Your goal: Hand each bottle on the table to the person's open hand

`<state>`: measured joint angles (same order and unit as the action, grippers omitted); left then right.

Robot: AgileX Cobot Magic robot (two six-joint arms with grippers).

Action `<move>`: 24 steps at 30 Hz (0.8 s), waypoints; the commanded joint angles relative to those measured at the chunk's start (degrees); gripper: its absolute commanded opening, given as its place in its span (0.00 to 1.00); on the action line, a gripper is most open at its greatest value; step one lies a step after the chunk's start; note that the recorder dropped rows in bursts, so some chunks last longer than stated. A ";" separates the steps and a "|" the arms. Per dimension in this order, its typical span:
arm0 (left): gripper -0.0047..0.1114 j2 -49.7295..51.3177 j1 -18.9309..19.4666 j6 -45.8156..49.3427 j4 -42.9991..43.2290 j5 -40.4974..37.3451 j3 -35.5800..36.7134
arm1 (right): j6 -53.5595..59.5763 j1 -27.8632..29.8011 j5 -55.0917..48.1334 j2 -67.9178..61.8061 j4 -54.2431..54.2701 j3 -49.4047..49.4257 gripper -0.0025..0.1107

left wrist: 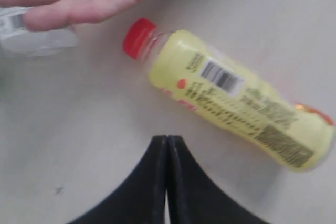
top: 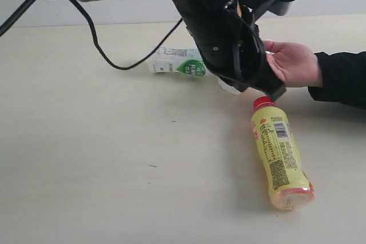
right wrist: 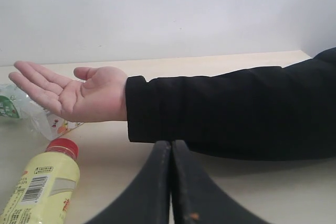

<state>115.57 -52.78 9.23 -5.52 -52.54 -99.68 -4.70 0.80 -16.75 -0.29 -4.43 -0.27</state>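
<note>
Yellow bottle [top: 280,161] lying flat on the desk [top: 86,170], red cap [top: 263,104] toward the open hand [top: 293,63] held palm-up just beyond to receive; white green-labelled bottle [top: 177,62] farther back. Left pincer [left wrist: 167,141] near the cap, tips pressed together, empty; right pincer [right wrist: 171,145] likewise, idle.

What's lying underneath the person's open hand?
A clear bottle lies on the table beneath the open hand. The hand covers part of it, so its cap cannot be seen.

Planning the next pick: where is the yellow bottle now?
In the exterior view the yellow bottle lies on its side, right of centre on the table, red cap pointing toward the open hand.
</note>
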 commanded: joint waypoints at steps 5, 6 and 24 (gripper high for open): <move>0.04 -0.83 12.70 19.48 1.17 -2.79 0.23 | 0.09 0.15 0.47 0.29 -0.07 0.27 0.02; 0.04 -0.83 15.10 24.77 -1.35 -2.92 0.23 | 0.09 0.15 0.47 0.29 -0.07 0.27 0.02; 0.04 15.25 24.84 61.40 -2.31 -8.65 -25.08 | 0.09 0.15 0.47 0.29 -0.07 0.27 0.02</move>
<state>126.42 -26.64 70.07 -8.29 -56.15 -118.01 -4.70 0.80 -16.75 -0.29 -4.43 -0.27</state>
